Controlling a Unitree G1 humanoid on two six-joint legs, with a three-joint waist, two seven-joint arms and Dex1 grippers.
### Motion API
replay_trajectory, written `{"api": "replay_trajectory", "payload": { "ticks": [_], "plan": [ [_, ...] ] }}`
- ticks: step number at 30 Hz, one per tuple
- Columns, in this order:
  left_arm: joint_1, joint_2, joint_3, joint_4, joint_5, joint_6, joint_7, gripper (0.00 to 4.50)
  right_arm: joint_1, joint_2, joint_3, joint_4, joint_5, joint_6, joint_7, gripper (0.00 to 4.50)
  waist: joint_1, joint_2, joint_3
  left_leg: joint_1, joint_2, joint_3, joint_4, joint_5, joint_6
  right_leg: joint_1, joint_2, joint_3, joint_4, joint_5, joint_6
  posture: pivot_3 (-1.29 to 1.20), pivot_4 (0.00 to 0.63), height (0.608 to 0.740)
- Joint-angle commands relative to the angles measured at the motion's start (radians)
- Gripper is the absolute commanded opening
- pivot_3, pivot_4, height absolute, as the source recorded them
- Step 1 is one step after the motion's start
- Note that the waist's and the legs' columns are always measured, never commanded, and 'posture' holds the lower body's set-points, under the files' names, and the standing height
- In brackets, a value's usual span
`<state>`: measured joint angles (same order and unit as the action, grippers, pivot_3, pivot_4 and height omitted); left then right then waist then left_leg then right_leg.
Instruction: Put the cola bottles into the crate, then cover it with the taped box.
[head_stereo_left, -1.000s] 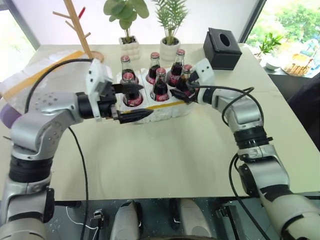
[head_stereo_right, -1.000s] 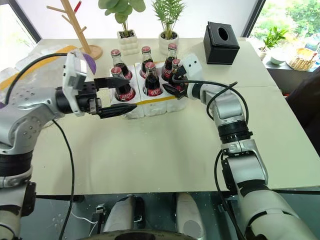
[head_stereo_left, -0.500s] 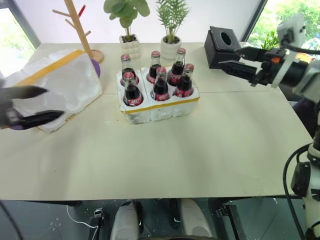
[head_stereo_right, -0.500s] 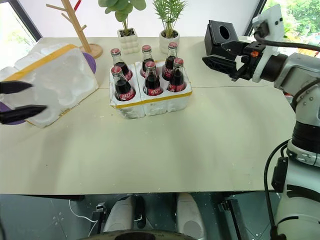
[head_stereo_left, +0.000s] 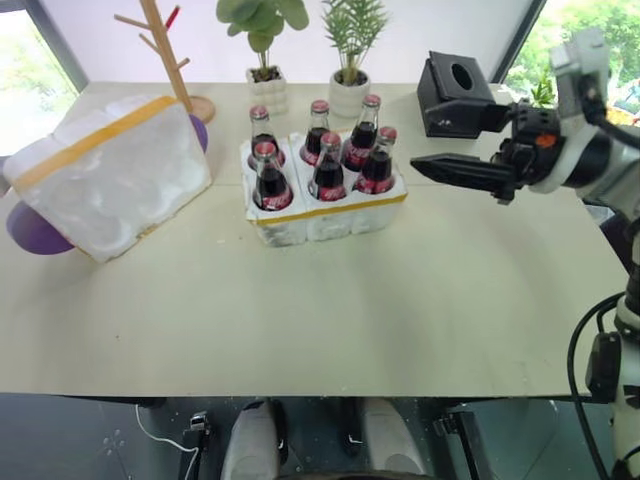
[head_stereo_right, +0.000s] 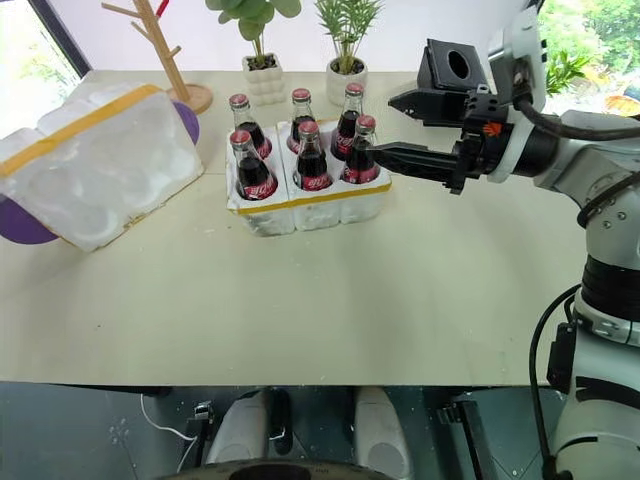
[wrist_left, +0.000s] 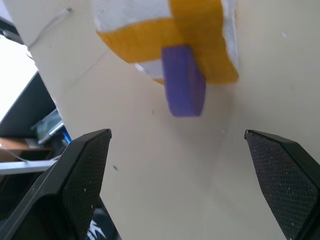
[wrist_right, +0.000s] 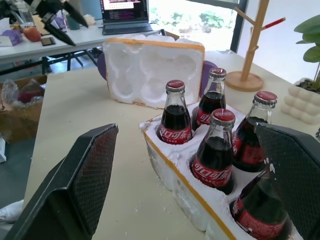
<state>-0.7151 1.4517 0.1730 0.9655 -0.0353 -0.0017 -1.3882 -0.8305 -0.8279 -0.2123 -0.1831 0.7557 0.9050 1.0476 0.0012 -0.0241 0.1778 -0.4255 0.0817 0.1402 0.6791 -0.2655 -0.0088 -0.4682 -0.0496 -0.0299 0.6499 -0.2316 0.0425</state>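
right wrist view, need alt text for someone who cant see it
Six cola bottles stand in the crate on a beige table, between the open right gripper fingers. Behind lies the taped box on its side, hollow facing the camera.

1. Bright daylight comes from the windows (head_stereo_left: 20, 60) behind the desk (head_stereo_left: 330, 300); the panes are washed out to near white.
2. Shadows on the desk are soft and faint, falling toward the viewer under the crate (head_stereo_left: 325, 215) and the taped box (head_stereo_left: 105, 175).
3. Head views are sharp, with slight bending at the edges.
4. In the left wrist view the taped box and the purple piece (wrist_left: 184, 80) under it are soft.
5. In the right wrist view the cola bottles (wrist_right: 215, 150) show small glints on the glass.
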Motion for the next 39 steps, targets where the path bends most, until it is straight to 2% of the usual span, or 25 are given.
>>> {"api": "replay_trajectory", "payload": {
  "ticks": [1,4,8,14,18,21,27,28,35,39],
  "plan": [
    [-0.183,-0.062,-0.118,0.135,0.129,-0.038,0.068,4.5,-0.023,-0.022,-0.029,-0.032,0.035,-0.01,-0.001,4.47,0.006,-0.001,-0.001,0.0,0.0,0.0,0.001,0.0,0.0,0.0,0.001,0.0,0.0,0.002,0.003,0.0,0.15,0.74],
    [-0.295,-0.129,-0.197,0.228,0.206,-0.059,0.093,4.5,-0.027,-0.043,-0.039,-0.044,0.047,0.001,-0.012,4.47,0.007,-0.002,-0.001,-0.001,0.001,0.0,0.002,0.0,0.001,0.0,0.002,0.0,0.001,0.003,0.004,0.0,0.15,0.74],
    [-0.371,-0.191,-0.256,0.302,0.269,-0.07,0.122,4.5,-0.018,-0.086,-0.065,-0.072,0.072,0.016,-0.02,4.47,0.002,-0.002,0.0,-0.001,0.002,0.0,0.003,0.0,0.001,-0.001,0.002,0.0,0.001,0.002,0.004,0.0,0.15,0.74],
    [-0.412,-0.258,-0.284,0.344,0.312,-0.068,0.169,4.5,0.002,-0.133,-0.117,-0.13,0.152,0.059,-0.041,4.47,0.002,-0.003,-0.001,-0.001,0.002,-0.001,0.003,-0.001,0.001,-0.001,0.002,0.0,0.001,0.002,0.004,0.0,0.15,0.74],
    [-0.382,-0.302,-0.278,0.361,0.321,-0.083,0.23,4.5,0.019,-0.144,-0.127,-0.158,0.177,0.064,-0.069,4.47,0.003,-0.003,-0.001,-0.001,0.002,-0.002,0.004,-0.001,0.001,-0.001,0.002,0.0,0.002,0.002,0.004,0.0,0.15,0.74],
    [-0.366,-0.319,-0.27,0.369,0.321,-0.079,0.262,3.7,0.025,-0.148,-0.131,-0.163,0.195,0.066,-0.09,4.5,0.006,-0.003,-0.001,-0.001,0.002,-0.002,0.004,0.0,0.001,0.0,0.002,0.0,0.003,0.002,0.004,0.0,0.15,0.74],
    [-0.38,-0.321,-0.262,0.368,0.317,-0.058,0.239,0.78,0.036,-0.156,-0.121,-0.166,0.207,0.057,-0.109,4.5,0.011,-0.003,-0.001,0.0,0.002,-0.003,0.005,0.0,0.001,0.001,0.002,0.0,0.004,0.002,0.004,0.0,0.15,0.74],
    [-0.383,-0.317,-0.261,0.366,0.316,-0.057,0.227,0.44,0.042,-0.158,-0.12,-0.167,0.205,0.053,-0.108,4.5,0.011,-0.003,-0.001,0.0,0.002,-0.003,0.005,0.0,0.001,0.001,0.002,0.0,0.004,0.002,0.004,0.0,0.15,0.74],
    [-0.41,-0.292,-0.244,0.341,0.3,-0.113,0.205,0.44,0.093,-0.193,-0.101,-0.143,0.178,0.047,-0.086,4.5,0.01,-0.003,-0.001,0.0,0.002,-0.003,0.005,0.0,0.001,0.001,0.002,0.0,0.004,0.002,0.004,0.0,0.15,0.74],
    [-0.454,-0.298,-0.201,0.303,0.258,-0.195,0.261,0.44,0.131,-0.213,-0.103,-0.13,0.128,0.011,-0.089,4.5,0.01,-0.004,-0.001,0.0,0.002,-0.003,0.005,0.0,0.001,0.001,0.002,-0.001,0.004,0.002,0.004,0.0,0.15,0.74]
  ]
}}
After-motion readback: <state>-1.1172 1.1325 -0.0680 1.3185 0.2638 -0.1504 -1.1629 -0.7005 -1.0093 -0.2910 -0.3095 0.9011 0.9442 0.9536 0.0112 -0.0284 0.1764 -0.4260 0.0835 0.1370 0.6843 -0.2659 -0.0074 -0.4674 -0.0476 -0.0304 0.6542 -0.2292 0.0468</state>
